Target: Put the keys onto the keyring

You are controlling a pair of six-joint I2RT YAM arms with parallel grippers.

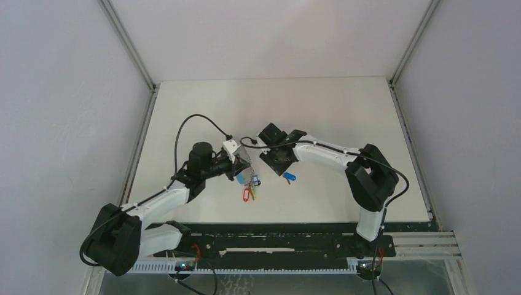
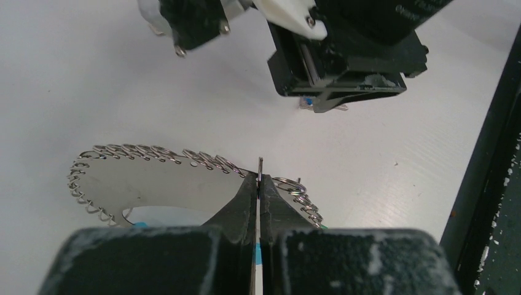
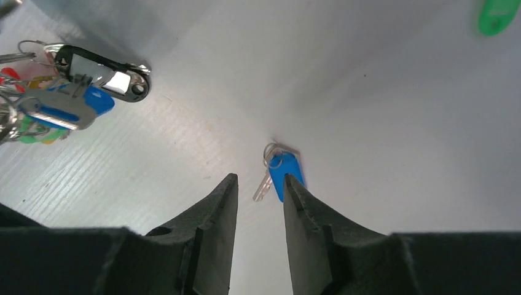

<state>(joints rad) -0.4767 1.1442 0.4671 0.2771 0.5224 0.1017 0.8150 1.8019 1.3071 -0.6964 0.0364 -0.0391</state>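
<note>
Over the white tabletop (image 1: 332, 110), the left gripper (image 2: 259, 184) is clamped on the keyring (image 2: 203, 161) wire near the middle; the right gripper (image 3: 260, 181), jaws narrowly apart and empty, hovers over the blue key (image 3: 287, 174) lying flat

You are looking at a white table (image 1: 332, 104) sitting between grey walls (image 1: 61, 92), with a black rail (image 1: 276, 236) running along its near edge and metal struts (image 1: 128, 46) rising behind.

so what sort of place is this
Likely a robotics lab test cell: left arm and right arm bolted to a rail at the edge of a white table, boxed in by grey panel walls.
</note>
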